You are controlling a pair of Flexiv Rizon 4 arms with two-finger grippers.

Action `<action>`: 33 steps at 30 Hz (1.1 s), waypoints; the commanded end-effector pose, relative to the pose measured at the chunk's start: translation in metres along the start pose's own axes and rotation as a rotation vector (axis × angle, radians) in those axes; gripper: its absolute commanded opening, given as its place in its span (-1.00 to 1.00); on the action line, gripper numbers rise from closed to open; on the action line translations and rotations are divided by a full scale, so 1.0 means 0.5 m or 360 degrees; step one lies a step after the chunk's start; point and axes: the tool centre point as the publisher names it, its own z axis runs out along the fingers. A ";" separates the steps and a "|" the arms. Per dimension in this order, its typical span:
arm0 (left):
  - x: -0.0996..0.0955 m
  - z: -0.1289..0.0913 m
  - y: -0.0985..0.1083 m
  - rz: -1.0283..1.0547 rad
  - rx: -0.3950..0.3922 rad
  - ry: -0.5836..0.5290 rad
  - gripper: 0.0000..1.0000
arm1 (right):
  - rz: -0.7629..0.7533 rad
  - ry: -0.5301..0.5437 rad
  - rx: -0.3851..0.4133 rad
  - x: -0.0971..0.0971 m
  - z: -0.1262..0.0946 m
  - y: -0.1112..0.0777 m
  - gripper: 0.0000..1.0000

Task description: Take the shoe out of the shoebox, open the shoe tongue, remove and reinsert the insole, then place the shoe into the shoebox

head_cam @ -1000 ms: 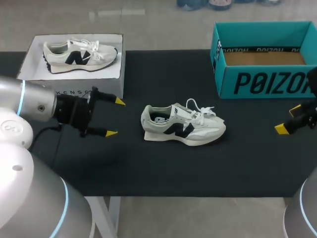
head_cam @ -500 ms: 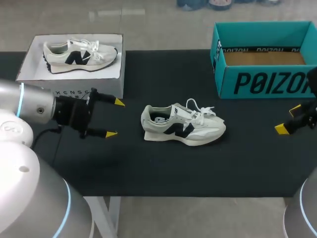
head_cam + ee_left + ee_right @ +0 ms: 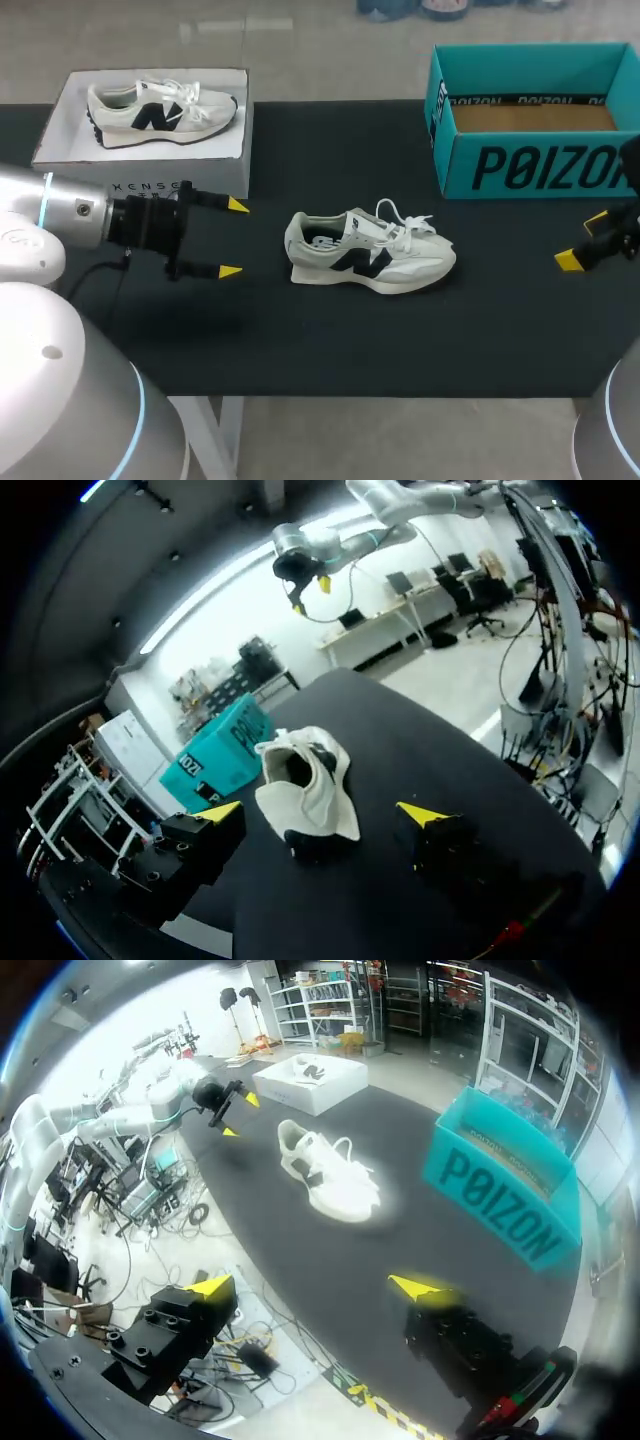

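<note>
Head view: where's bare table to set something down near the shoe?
Bare table along the near edge in front of the shoe, between shoe and right gripper, and behind it between white box and teal shoebox. Tightest: between left gripper and the shoe's heel.

Large dark lettering on teal shoebox [image 3: 530,165] front, small print on white box [image 3: 215,172] front, logo on shoe [image 3: 370,258] side

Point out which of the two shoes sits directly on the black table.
The middle shoe, laces loose, lies on the table itself. The other shoe rests on top of the white box at the table's far left corner.
</note>
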 end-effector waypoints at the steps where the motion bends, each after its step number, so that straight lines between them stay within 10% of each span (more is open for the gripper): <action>1: -0.022 0.022 0.038 -0.0043 0.0071 0.0092 1.00 | 0.0001 -0.0011 -0.0008 0.007 -0.002 -0.008 1.00; 18: 0.022 0.084 0.136 -0.0286 0.0137 0.0124 1.00 | 0.0001 -0.0011 -0.0008 0.007 -0.002 -0.008 1.00; 33: 0.025 0.079 0.136 -0.0321 0.0149 0.0085 1.00 | 0.0001 -0.0011 -0.0008 0.007 -0.002 -0.008 1.00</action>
